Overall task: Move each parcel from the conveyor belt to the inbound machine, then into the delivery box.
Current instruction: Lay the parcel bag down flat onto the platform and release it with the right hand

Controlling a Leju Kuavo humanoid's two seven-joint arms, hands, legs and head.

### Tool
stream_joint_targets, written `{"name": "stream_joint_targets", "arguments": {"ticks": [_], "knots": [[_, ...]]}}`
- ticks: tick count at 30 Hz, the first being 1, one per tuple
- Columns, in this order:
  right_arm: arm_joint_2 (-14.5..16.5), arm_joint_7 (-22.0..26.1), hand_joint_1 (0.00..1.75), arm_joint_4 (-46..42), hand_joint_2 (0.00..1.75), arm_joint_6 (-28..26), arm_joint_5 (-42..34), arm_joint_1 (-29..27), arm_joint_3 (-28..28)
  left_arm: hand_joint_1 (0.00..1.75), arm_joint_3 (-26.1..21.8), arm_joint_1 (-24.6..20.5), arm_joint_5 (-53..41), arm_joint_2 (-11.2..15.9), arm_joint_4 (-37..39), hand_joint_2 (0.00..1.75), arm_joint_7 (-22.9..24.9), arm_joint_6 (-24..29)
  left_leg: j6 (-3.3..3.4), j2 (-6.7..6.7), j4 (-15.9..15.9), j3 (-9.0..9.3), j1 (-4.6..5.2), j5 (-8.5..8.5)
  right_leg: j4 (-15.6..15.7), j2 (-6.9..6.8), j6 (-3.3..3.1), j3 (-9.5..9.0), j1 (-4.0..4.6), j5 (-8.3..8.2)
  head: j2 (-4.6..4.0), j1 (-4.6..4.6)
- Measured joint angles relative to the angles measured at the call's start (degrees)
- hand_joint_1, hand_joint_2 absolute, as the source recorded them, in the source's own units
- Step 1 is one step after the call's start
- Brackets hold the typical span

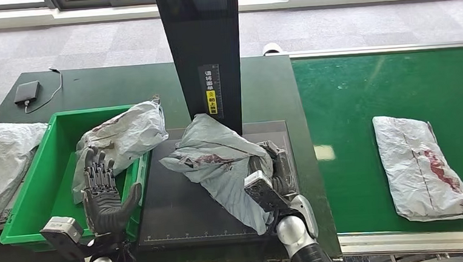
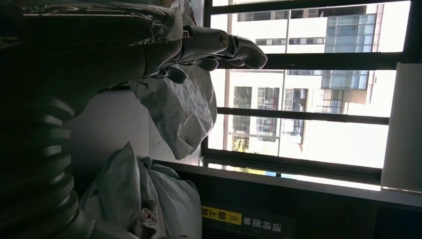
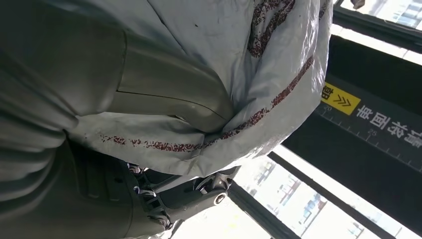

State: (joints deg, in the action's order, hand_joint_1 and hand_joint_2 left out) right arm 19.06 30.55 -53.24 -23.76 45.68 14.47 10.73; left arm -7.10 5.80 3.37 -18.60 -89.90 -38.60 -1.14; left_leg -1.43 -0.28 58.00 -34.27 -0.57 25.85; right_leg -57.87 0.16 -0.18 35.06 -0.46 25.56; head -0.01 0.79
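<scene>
parcel on the inbound machine, box next

the right hand (image 1: 267,178) is clamping a grey parcel (image 1: 215,156) over the inbound machine (image 1: 179,213) — the scanning step, i judge. the left hand (image 1: 103,193) is hovering with fingers spread and holding nothing at nine o'clock, by the green delivery box (image 1: 38,179). next move calls for carrying the parcel there — another parcel (image 1: 419,165) is waiting on the conveyor belt (image 1: 348,99) at three o'clock.

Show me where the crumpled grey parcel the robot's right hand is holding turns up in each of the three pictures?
Head view: the grey parcel lies centre frame on the black scanner platform, gripped by the right hand.
Left wrist view: probably the crumpled bag low in the picture, though I cannot be sure.
Right wrist view: the parcel spreads across the upper part, with fingers beneath it.
Shared landmark: the yellow label on the black post.
</scene>
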Motion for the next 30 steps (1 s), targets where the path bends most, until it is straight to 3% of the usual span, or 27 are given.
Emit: {"name": "stream_joint_targets", "arguments": {"ticks": [3,11,20,25,30], "knots": [[0.4,-0.1,0.0,3.1,1.75,0.3,-0.4,1.7,0.0,0.0,0.0,0.0,0.0,0.0,0.0,1.75,0.0,0.0,0.0,0.01,0.0,0.01,0.0,0.0,0.0,0.02,-0.02,0.01,0.0,-0.01,0.01,0.0],[0.9,-2.0,0.0,10.6,1.75,-4.9,-1.0,5.0,-0.2,0.0,0.0,0.0,0.0,0.0,0.0,1.75,-0.4,0.6,0.0,0.02,0.0,0.01,0.01,0.0,0.0,0.02,-0.02,0.04,0.0,-0.01,0.0,0.0],[0.9,-3.4,0.0,12.2,1.75,-8.0,0.5,5.0,-1.5,0.0,0.0,0.0,0.0,0.0,0.0,1.75,-0.4,1.0,0.0,0.03,0.0,0.02,0.01,0.01,0.0,0.06,-0.02,0.06,0.0,-0.01,0.01,0.0],[0.9,-3.9,0.0,10.6,1.75,-11.7,2.3,3.9,-2.3,0.0,0.0,0.1,0.0,0.0,-0.4,1.75,-0.3,1.1,0.0,0.04,0.0,0.02,0.01,0.01,0.0,0.07,-0.02,0.07,0.0,-0.01,0.0,0.0],[0.7,0.4,0.0,2.8,1.75,-16.3,0.5,1.6,-4.7,0.0,0.0,0.2,0.0,0.0,-1.2,1.75,-0.3,1.3,0.0,0.03,0.0,0.02,0.02,0.01,0.0,0.07,-0.02,0.08,-0.01,-0.01,-0.01,0.01]]}}
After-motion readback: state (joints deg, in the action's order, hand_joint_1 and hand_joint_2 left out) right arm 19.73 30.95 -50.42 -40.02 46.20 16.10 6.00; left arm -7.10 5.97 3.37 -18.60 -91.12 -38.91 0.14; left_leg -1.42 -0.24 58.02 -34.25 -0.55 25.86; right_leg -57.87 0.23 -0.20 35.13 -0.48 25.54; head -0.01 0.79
